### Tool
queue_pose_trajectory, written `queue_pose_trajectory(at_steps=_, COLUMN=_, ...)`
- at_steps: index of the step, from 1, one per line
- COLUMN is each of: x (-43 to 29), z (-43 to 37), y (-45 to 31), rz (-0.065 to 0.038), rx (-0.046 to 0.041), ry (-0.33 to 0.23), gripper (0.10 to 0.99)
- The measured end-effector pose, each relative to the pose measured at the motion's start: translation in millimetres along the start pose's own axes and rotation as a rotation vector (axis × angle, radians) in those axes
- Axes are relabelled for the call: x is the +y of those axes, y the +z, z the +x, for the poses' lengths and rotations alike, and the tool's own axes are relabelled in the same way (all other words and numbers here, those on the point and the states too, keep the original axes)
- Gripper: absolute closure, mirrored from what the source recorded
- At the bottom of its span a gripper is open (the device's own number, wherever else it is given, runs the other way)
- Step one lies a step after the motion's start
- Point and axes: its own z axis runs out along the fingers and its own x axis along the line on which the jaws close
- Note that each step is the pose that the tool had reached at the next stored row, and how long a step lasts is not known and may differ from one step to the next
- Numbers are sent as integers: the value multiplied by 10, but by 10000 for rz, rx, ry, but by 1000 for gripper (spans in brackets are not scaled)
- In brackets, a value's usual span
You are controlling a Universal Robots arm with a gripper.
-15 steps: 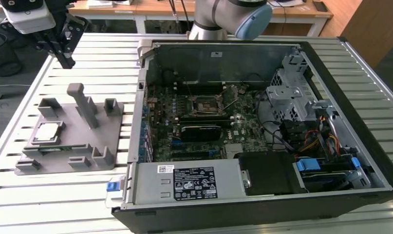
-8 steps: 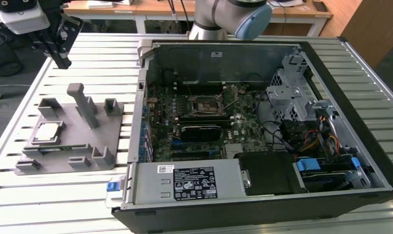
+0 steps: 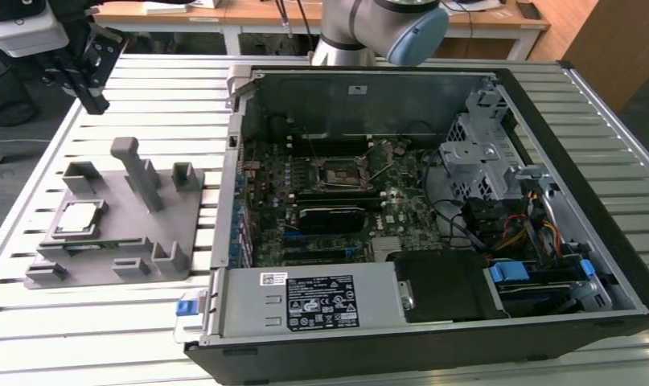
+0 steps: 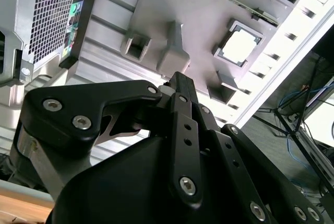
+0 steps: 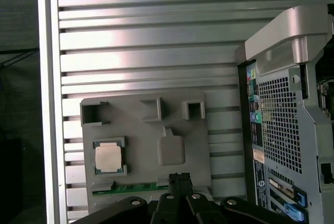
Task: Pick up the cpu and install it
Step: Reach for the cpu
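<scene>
The cpu (image 3: 80, 217) sits flat in a shallow square pocket of the grey plastic fixture (image 3: 141, 241), on the exterior view's left of the open PC case (image 3: 581, 161). It's a thin square with a smooth silvery lid and a sliver of green board at the edge.

My worry is that there's barely any edge to pinch and the lid looks slick. A slightly off grab could skid or clip the pocket walls, or the tall upright post (image 3: 137, 173) just beside it. A tilted drop into the motherboard socket (image 3: 335, 173) could wreck its pins.

The jaws hang well above the fixture's far side, pinched together, holding nothing. The tabletop (image 3: 45, 322) is ribbed aluminium slats.
</scene>
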Motion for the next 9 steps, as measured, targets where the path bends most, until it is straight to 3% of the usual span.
queue_pose_trajectory(at_steps=9, x=-9, z=115, y=5, rz=0, rx=1, ry=0, gripper=980)
